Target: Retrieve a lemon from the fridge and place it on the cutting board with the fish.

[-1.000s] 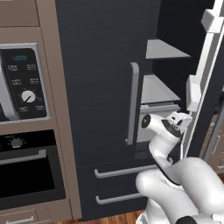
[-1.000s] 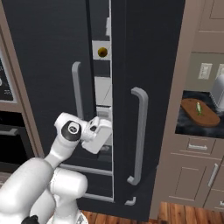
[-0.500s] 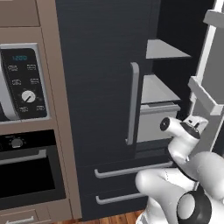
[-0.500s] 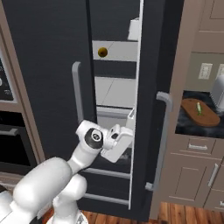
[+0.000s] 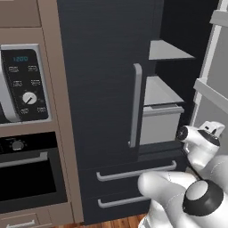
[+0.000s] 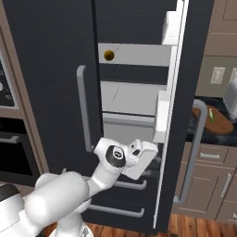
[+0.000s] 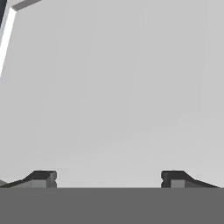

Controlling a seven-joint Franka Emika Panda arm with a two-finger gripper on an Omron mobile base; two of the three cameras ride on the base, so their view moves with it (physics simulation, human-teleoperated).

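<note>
Now jaws spread wide and empty, facing the fridge [image 6: 134, 28] door's pale inner wall.

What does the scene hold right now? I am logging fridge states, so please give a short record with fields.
fridge: right door swung open, left door shut
lemon: on an upper shelf inside, untouched
hand: open, empty, close to the pale inner face of the open door
cutting board: on the counter right of the fridge
fish: lying on the cutting board
</note>
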